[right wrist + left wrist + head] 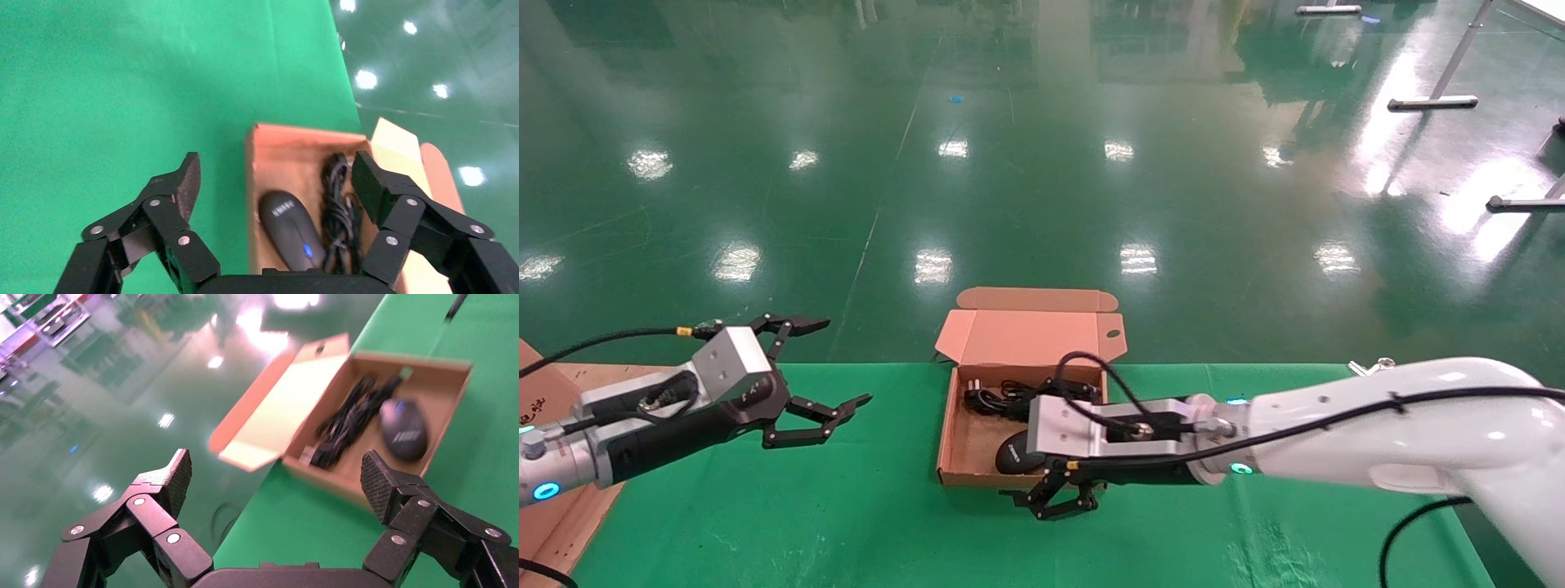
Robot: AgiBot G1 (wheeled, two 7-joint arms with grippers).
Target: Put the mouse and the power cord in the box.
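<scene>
From the head view I see a glossy green floor beyond a bench covered in matte green cloth. The box, brown corrugated cardboard, sits at the bench's far edge with its hinged lid thrown back over the floor. Inside it, the power cord lies bundled toward the far wall and the smooth black mouse nearer me. My right gripper hangs over the box's near wall, fingers spread wide and holding nothing. My left gripper hovers well to the left of the box, over the bench's far edge, fingers spread wide, with bare cloth between it and the box. A cardboard sheet lies at the bench's left edge.

In the left wrist view, the textured finger pads frame the box at a distance; cord and mouse lie side by side.

In the right wrist view, the gripper stands open over the box, the rounded mouse just beside the coiled cord, both apart from the fingers.
</scene>
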